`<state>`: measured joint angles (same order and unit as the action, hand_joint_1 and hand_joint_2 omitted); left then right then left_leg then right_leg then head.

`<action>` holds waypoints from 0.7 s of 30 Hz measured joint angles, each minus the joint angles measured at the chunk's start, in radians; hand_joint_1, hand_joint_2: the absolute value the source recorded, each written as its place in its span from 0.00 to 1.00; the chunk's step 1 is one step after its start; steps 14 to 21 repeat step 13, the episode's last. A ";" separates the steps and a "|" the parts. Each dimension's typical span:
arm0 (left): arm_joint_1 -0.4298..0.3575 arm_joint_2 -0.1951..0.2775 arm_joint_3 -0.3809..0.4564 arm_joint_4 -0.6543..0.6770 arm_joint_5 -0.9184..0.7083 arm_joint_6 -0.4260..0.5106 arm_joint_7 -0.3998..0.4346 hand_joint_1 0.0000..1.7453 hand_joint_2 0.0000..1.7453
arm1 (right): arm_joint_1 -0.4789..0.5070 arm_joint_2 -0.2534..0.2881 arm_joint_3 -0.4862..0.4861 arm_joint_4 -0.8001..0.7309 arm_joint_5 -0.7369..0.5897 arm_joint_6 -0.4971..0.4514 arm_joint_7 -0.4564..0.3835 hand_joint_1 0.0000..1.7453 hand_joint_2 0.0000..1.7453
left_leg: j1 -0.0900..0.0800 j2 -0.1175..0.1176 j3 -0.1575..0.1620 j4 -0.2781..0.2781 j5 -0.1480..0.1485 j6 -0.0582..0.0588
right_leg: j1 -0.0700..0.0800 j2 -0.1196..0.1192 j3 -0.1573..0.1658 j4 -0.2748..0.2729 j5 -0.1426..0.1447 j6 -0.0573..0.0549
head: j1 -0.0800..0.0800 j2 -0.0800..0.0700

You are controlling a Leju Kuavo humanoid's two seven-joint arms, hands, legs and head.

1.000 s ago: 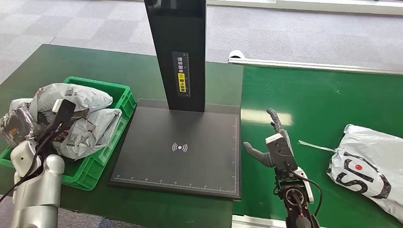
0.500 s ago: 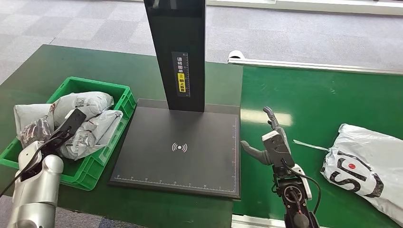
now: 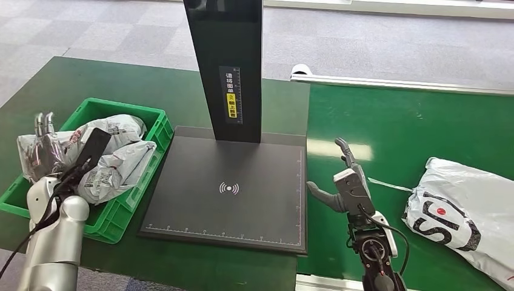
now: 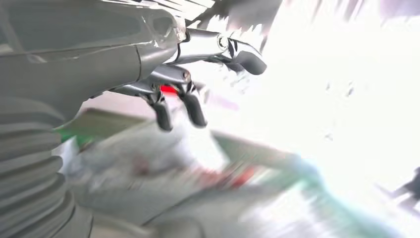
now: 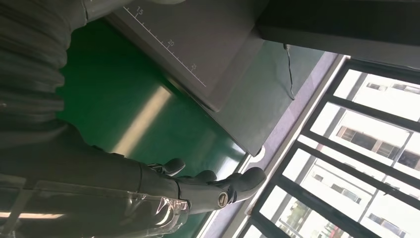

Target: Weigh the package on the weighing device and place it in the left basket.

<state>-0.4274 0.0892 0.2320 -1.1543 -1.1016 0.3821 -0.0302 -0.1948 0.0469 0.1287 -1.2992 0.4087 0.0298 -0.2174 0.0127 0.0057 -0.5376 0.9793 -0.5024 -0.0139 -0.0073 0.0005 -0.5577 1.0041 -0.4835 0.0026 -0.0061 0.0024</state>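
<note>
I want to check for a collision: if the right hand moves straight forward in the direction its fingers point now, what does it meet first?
Probably nothing soon: the right hand points up the bare green belt, beside the scale. Depth is unclear.

Head cam looks forward and down from high on the robot, over the black weighing device (image 3: 227, 188) and green basket (image 3: 145, 163). Left wrist cam sits close behind left hand (image 4: 198, 74), picture blurred. Right wrist cam, close behind right hand (image 5: 208, 186), shares the weighing device's ruled edge w/ head cam.
</note>
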 joint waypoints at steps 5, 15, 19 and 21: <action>0.046 -0.031 -0.066 -0.159 0.090 0.241 -0.177 0.00 1.00 | -0.002 0.000 0.000 0.001 -0.013 -0.003 -0.011 0.00 1.00 | 0.000 0.000 0.000 0.000 0.000 0.000 | 0.000 0.000 0.000 0.000 0.000 0.000 | 0.000 0.000; 0.076 -0.121 -0.037 -0.336 0.076 0.316 -0.436 0.00 1.00 | -0.060 -0.001 0.012 0.050 -0.043 -0.022 -0.042 0.00 1.00 | 0.000 -0.001 0.000 0.000 0.000 0.000 | 0.000 0.000 0.000 0.000 0.000 0.000 | 0.000 0.000; 0.076 -0.121 -0.037 -0.336 0.076 0.316 -0.436 0.00 1.00 | -0.060 -0.001 0.012 0.050 -0.043 -0.022 -0.042 0.00 1.00 | 0.000 -0.001 0.000 0.000 0.000 0.000 | 0.000 0.000 0.000 0.000 0.000 0.000 | 0.000 0.000; 0.076 -0.121 -0.037 -0.336 0.076 0.316 -0.436 0.00 1.00 | -0.060 -0.001 0.012 0.050 -0.043 -0.022 -0.042 0.00 1.00 | 0.000 -0.001 0.000 0.000 0.000 0.000 | 0.000 0.000 0.000 0.000 0.000 0.000 | 0.000 0.000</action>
